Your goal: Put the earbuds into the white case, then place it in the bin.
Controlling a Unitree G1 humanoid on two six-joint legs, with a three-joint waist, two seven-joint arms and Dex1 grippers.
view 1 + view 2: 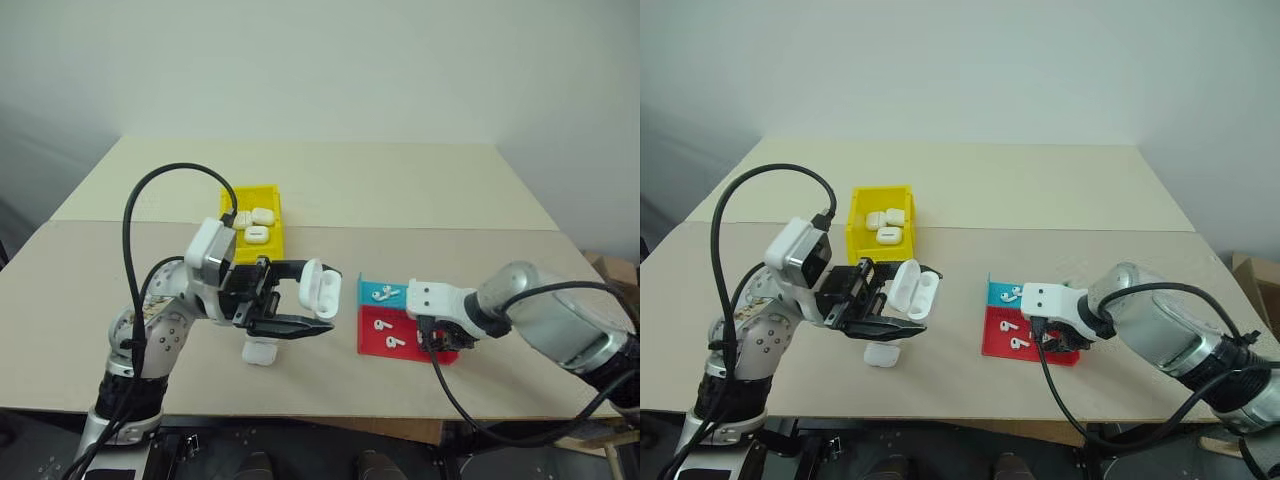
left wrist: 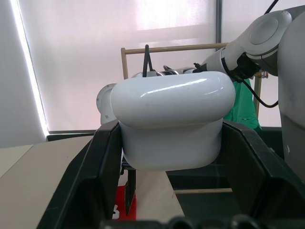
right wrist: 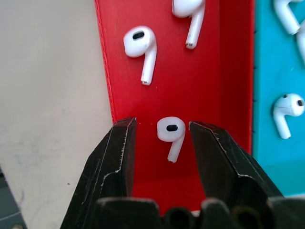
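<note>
My left gripper point(image 1: 322, 298) is shut on the white case point(image 1: 322, 286), held above the table with its lid swung open; the case point(image 2: 171, 119) sits wedged between the two black fingers point(image 2: 90, 176). My right gripper point(image 3: 161, 124) points down over the red tray point(image 3: 224, 71). It stands open, its fingers either side of one of the earbuds point(image 3: 170, 134), which lies flat on the tray. There is a small gap on one side of it. Two more earbuds point(image 3: 140, 45) lie further along the red tray. The yellow bin point(image 1: 250, 190) stands behind the left gripper.
Three closed white cases point(image 1: 255, 225) lie inside the bin. Another case point(image 1: 260, 352) rests on the table under my left gripper. A teal tray point(image 1: 370, 286) with earbuds point(image 3: 286, 112) adjoins the red tray. The table's front edge is close in front of the trays.
</note>
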